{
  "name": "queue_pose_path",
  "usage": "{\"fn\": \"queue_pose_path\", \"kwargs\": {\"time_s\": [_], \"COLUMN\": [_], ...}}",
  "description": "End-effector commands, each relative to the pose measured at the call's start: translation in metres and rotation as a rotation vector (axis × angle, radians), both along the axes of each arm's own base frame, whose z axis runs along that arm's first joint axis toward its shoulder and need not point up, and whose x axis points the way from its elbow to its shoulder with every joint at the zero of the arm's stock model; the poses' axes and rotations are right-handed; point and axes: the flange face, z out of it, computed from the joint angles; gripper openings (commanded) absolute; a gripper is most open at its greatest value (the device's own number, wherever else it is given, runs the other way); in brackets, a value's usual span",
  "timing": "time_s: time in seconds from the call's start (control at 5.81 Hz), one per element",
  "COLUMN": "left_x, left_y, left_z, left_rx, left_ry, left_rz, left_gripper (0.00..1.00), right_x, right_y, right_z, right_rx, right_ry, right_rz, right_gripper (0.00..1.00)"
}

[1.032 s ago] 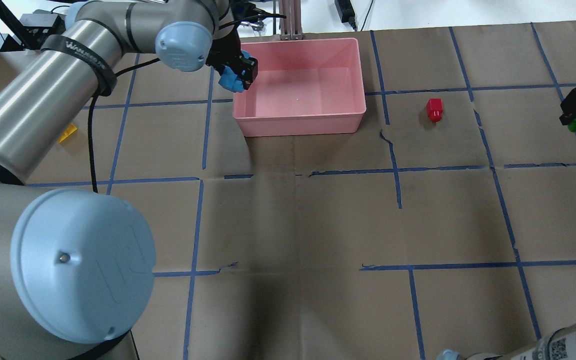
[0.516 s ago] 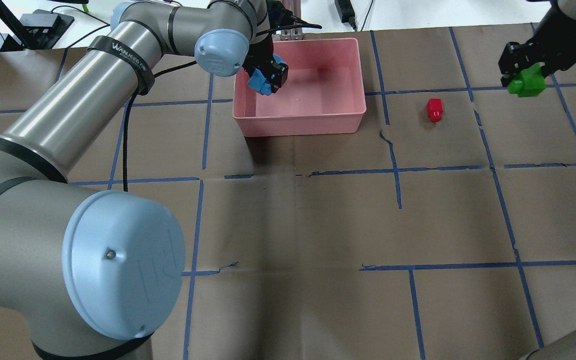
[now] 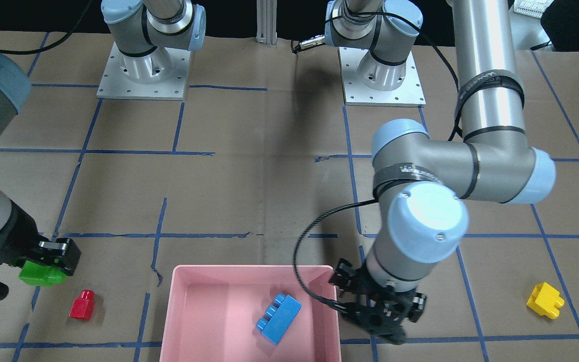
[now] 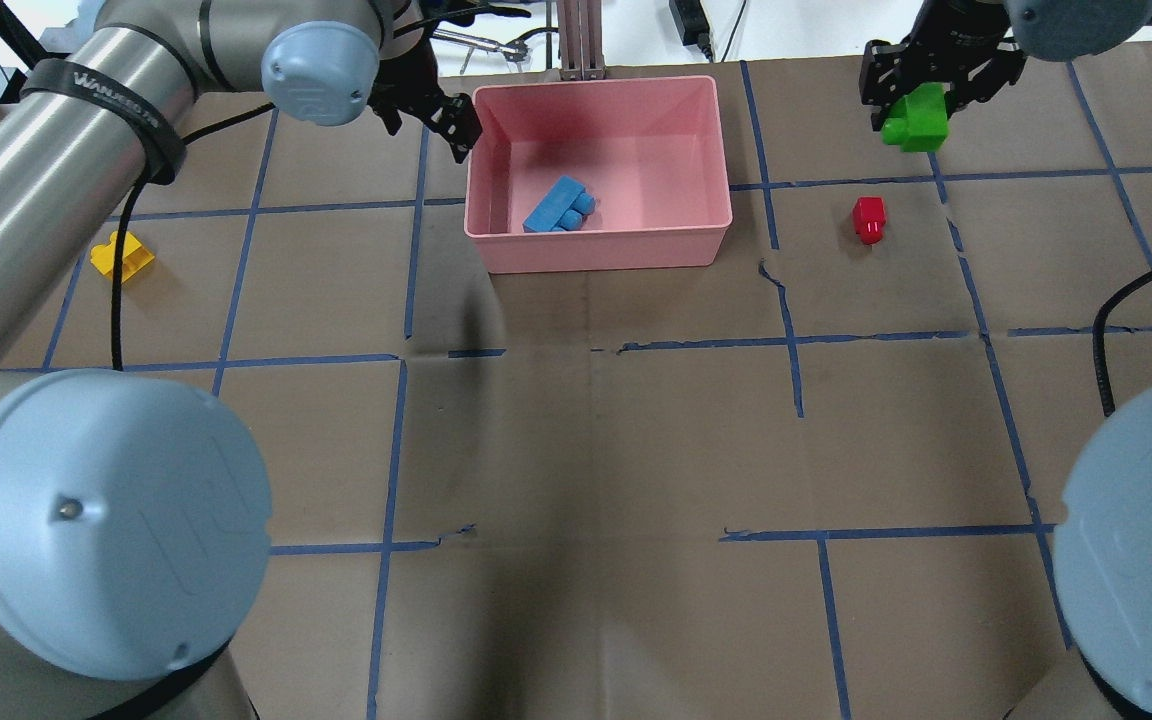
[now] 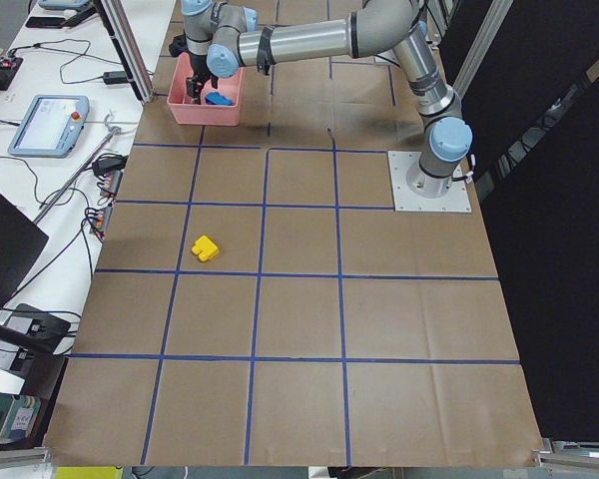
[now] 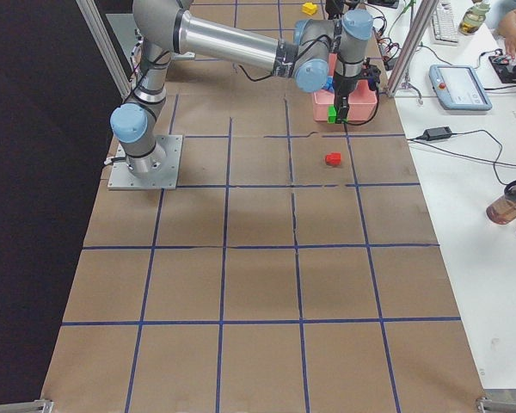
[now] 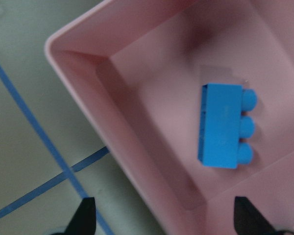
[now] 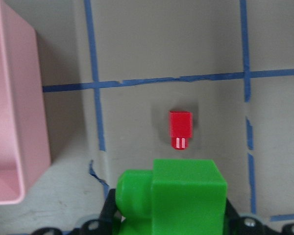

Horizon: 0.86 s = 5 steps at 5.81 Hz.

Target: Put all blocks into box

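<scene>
My table (image 4: 586,450) is covered in brown paper marked into squares by blue tape, torn in a few spots. Both of my bases are bolted to it through metal plates (image 3: 141,75). Beyond the box's far side stands an aluminium post (image 4: 581,40), and past that a white bench with cables and a handheld control panel (image 6: 460,86).

The box (image 4: 596,255) is a pink tray with a rimmed edge. Only the blue brick (image 4: 558,206) lies in it. It rests on its side on the floor of the box, its three studs pointing sideways, close to the wall nearest me and towards my left-arm end.

My left gripper (image 7: 166,215) hangs just outside the box's far corner on my left-arm side. Its jaws are spread wide and hold nothing. From my left wrist I look down over that corner at the blue brick.

My right gripper (image 4: 921,100) is out beyond the box's other end, level with its far wall. Its jaws are clamped on the green brick (image 4: 916,118), which looks lifted off the paper.

The red brick (image 4: 869,218) lies on the paper on that same side of the box, nearer the box than the green one and apart from it.

The yellow brick (image 4: 121,256) lies on the paper well away from the box on my left-arm side.
</scene>
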Motion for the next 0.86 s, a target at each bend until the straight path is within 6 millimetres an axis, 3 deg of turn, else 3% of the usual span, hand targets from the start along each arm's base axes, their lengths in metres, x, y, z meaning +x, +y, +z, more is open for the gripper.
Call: {"fn": "queue_pose_path", "kwargs": {"time_s": [0.0,0.17,0.34,0.52,0.69], "left_x": [0.168,0.224,0.265,0.307,0.319], "left_y": [0.013,0.018,0.022,0.030,0.042], "left_z": [0.014,0.006,-0.003,-0.019,-0.043], "left_rx": [0.014,0.037,0.059,0.086,0.113], "left_ry": [-0.017,-0.027,-0.037,-0.029,-0.025], "left_rz": [0.139,0.064,-0.073,-0.095,-0.205], "left_gripper": [0.99,0.99,0.99,0.99,0.98], "right_x": [0.134,0.195,0.210,0.212,0.212], "right_y": [-0.026,-0.040,-0.050,-0.057,-0.055], "right_z": [-0.017,-0.045,-0.088,-0.108,-0.115], "right_rx": [-0.027,-0.023,0.016,0.002,0.012], "right_ry": [-0.021,-0.027,-0.021,-0.027,-0.028], "right_rz": [-0.056,-0.039,-0.023,-0.022,-0.024], "right_gripper": [0.54,0.54,0.64,0.99,1.00]}}
